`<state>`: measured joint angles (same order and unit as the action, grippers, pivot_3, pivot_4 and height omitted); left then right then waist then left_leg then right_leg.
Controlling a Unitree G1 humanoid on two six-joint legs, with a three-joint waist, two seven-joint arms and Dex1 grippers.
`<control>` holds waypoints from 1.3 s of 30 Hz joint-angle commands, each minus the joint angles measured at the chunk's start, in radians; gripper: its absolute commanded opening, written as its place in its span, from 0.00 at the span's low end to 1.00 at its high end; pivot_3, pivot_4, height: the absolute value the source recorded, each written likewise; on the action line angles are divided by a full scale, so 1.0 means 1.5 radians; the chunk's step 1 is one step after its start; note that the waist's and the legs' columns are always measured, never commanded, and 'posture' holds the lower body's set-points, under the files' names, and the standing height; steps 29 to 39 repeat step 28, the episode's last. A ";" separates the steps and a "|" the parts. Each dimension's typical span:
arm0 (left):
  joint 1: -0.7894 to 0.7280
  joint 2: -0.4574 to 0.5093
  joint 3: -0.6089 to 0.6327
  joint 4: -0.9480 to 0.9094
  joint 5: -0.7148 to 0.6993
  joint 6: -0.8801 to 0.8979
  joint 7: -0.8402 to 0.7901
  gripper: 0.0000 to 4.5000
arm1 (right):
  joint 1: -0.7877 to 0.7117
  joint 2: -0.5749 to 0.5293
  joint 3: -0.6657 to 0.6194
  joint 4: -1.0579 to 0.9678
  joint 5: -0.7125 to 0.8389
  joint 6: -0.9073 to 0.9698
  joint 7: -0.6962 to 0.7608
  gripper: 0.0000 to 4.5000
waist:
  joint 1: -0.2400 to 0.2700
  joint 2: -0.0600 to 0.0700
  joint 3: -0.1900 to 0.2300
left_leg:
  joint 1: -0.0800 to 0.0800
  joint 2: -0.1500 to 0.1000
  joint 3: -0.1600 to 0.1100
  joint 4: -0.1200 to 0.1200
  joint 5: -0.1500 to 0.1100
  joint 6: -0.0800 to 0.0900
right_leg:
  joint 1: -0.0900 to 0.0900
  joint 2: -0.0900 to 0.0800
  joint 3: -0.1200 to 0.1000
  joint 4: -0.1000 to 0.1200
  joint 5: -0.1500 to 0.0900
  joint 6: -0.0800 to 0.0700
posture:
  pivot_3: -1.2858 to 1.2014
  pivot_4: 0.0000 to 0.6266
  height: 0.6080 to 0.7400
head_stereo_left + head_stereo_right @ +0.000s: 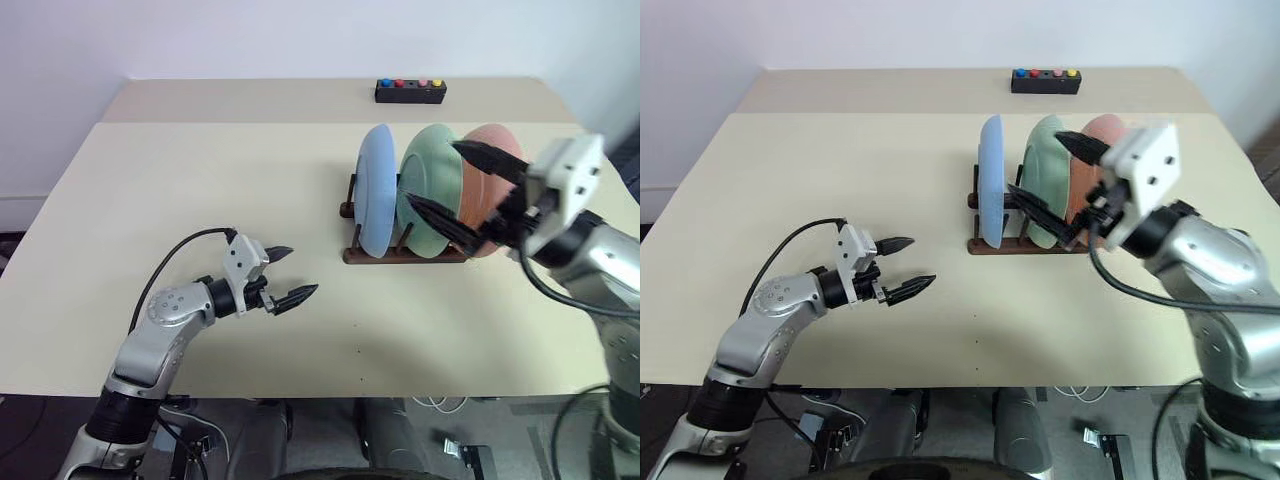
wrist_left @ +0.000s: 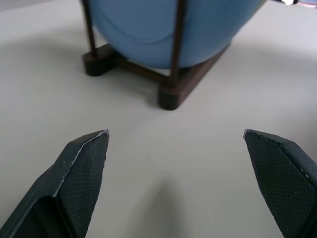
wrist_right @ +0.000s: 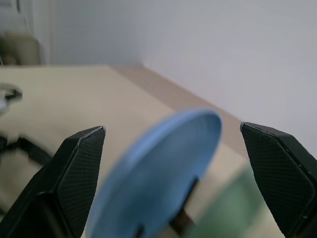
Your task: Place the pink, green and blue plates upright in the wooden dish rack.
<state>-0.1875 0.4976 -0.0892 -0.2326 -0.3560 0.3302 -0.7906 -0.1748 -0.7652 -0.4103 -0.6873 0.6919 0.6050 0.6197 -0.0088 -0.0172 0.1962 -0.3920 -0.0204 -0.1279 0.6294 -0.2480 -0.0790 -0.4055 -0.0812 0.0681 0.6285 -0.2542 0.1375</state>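
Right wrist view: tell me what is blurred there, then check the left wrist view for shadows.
Right wrist view: the blue plate is soft and smeared, with a vague green patch beside it; the open right gripper has crisp fingertips. Left wrist view: the open left gripper casts a faint soft shadow on the table; the wooden dish rack is darkly shaded under the plate.
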 commanded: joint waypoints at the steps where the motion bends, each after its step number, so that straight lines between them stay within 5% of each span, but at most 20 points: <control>1: -0.007 0.008 0.035 0.025 0.015 -0.045 0.006 1.00 | 0.119 -0.027 -0.162 -0.023 0.002 -0.024 0.075 0.99 | 0.001 0.000 0.000 | 0.000 0.000 0.000 0.000 0.000 0.000 | 0.000 0.000 0.000 0.000 0.000 0.000 | 0.52 0.24 1.00; 7: -0.014 -0.002 0.030 0.064 0.036 -0.074 0.010 1.00 | 0.323 0.003 -0.310 0.057 -0.020 -0.080 0.175 0.99 | -0.002 0.000 0.000 | 0.001 0.000 0.001 0.001 0.000 0.000 | 0.002 0.000 0.000 0.000 -0.001 -0.001 | 0.52 0.24 1.00; 11: -0.021 -0.002 0.035 0.102 0.050 -0.102 0.009 1.00 | 0.382 0.044 -0.271 0.119 -0.095 -0.168 0.181 0.99 | -0.004 0.000 0.000 | 0.002 0.000 0.002 0.001 0.000 0.000 | 0.002 0.000 0.001 0.000 -0.001 -0.001 | 0.52 0.24 1.00; 39: -0.006 -0.017 0.042 0.124 0.077 -0.141 0.041 1.00 | 0.340 0.066 -0.170 0.256 -0.142 -0.275 0.164 0.99 | -0.003 0.000 -0.001 | 0.002 0.000 0.002 0.001 0.000 0.000 | 0.002 0.000 0.001 0.000 -0.001 -0.001 | 0.52 0.24 1.00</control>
